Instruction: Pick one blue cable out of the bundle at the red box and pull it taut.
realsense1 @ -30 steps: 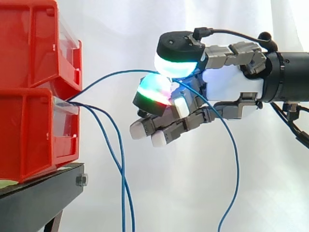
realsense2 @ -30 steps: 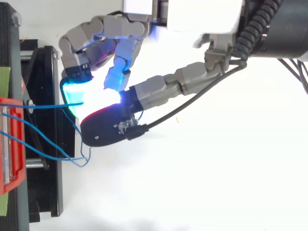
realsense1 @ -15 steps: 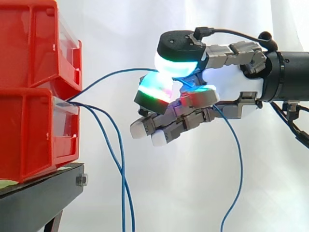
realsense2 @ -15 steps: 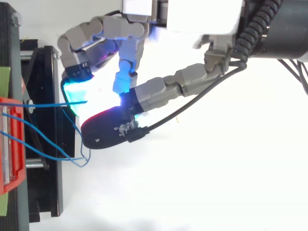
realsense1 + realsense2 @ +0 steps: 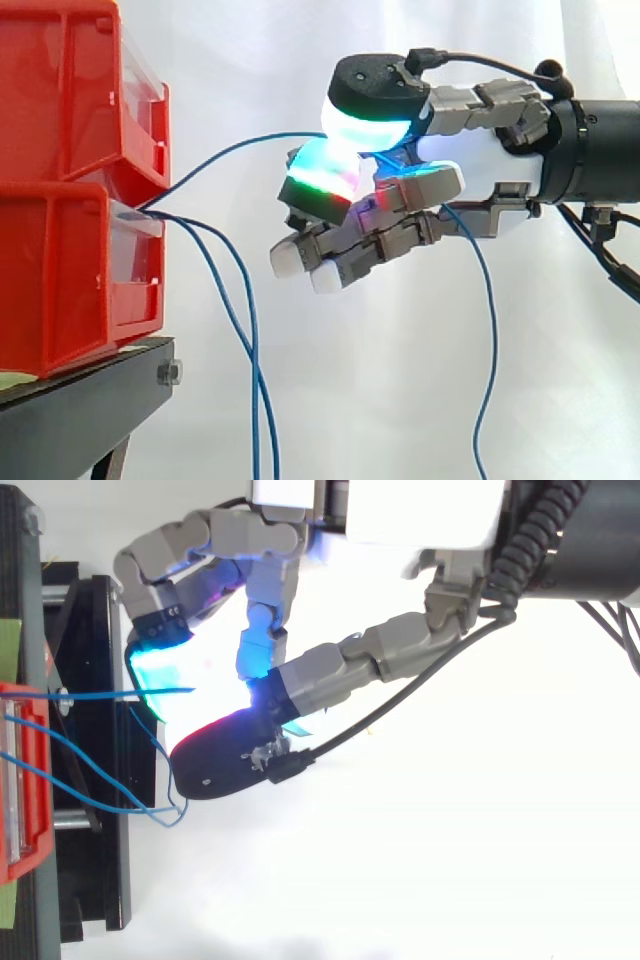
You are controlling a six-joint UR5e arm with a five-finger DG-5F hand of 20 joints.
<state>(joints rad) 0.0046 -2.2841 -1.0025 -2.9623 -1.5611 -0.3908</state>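
Several thin blue cables come out of the lower red box (image 5: pixel 70 280) at its clear front. One blue cable (image 5: pixel 235 150) rises in an arc from the box to my hand (image 5: pixel 470 170), which is shut on it: the cable is pinched between the glowing thumb pad (image 5: pixel 365 125) and a glowing fingertip (image 5: pixel 320 185). Past the pinch the same cable drops down on the right (image 5: pixel 488 350). From above, that cable (image 5: pixel 95 694) runs straight from the box to the cyan fingertip (image 5: pixel 160 670). The other blue cables (image 5: pixel 245 340) hang loose below the box.
Two red boxes are stacked at the left, the upper red box (image 5: pixel 70 90) over the lower one, on a black stand (image 5: pixel 90 405). A white curtain hangs behind. In the top view the stand's black frame (image 5: pixel 95 770) lies under the hand's fingertips.
Another finger has curled in over the cable behind the pinch. The hand has lifted slightly, and the hanging part of the cable has swung closer to vertical.
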